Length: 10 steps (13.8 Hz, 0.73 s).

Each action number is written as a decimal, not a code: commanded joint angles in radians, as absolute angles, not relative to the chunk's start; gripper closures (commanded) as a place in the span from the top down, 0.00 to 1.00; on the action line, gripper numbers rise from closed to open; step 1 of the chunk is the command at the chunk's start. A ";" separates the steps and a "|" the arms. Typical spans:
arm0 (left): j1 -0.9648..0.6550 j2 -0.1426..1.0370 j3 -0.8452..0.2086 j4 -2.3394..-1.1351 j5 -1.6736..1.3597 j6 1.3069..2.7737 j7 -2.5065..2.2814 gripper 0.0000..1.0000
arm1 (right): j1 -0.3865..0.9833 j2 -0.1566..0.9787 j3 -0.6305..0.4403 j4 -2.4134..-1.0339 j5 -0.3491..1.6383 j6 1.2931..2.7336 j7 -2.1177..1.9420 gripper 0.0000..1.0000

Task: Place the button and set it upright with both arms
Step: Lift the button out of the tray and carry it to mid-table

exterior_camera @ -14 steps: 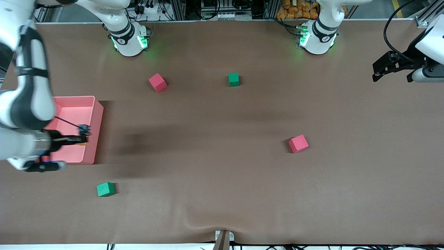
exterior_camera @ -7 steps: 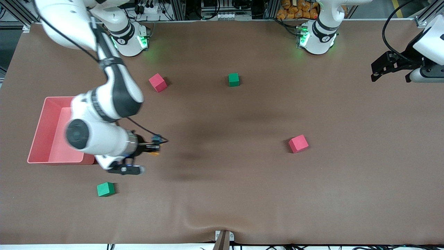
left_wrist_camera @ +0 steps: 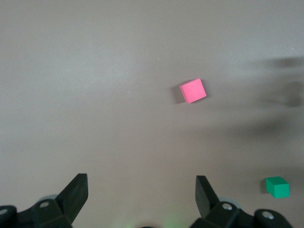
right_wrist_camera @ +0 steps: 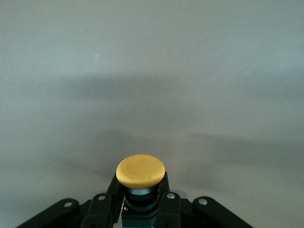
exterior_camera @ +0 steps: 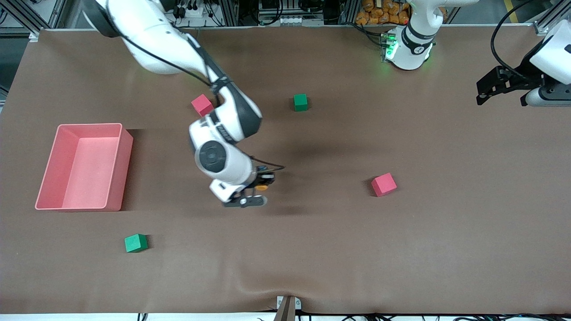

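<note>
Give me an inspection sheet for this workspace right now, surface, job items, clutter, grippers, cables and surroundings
Surface: brown table cover, slightly wrinkled at the edge nearest the front camera.
Job's things: small push-button with round orange cap, held in the air over mid-table.
Clutter: empty pink plastic bin at the right arm's end; two red foam cubes; two green foam cubes.
Grippers: right gripper shut on the button; left gripper with jaws open, waiting over the left arm's end.
Cables: black cable on the left arm; thin black lead at the right gripper.
Surroundings: equipment racks along the base edge.
</note>
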<state>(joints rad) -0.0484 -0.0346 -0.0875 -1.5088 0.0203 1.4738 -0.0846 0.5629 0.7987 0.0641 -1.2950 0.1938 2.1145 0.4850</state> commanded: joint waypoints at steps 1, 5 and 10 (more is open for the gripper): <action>-0.049 -0.034 -0.094 -1.509 0.018 1.471 -0.092 1.00 | 0.630 0.871 0.045 -1.246 0.186 2.167 0.558 0.00; -0.048 -0.028 -0.094 -1.509 0.018 1.471 -0.089 1.00 | 0.664 0.933 0.046 -1.223 0.130 2.209 0.578 0.00; -0.057 -0.005 -0.113 -1.506 0.012 1.473 -0.083 1.00 | 0.693 0.948 0.045 -1.226 0.102 2.270 0.600 1.00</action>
<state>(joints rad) -0.0543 -0.0114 -0.0993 -1.5173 0.0202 1.4736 -0.0836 0.6727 0.9263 0.0539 -1.2664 0.1434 2.2653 0.5648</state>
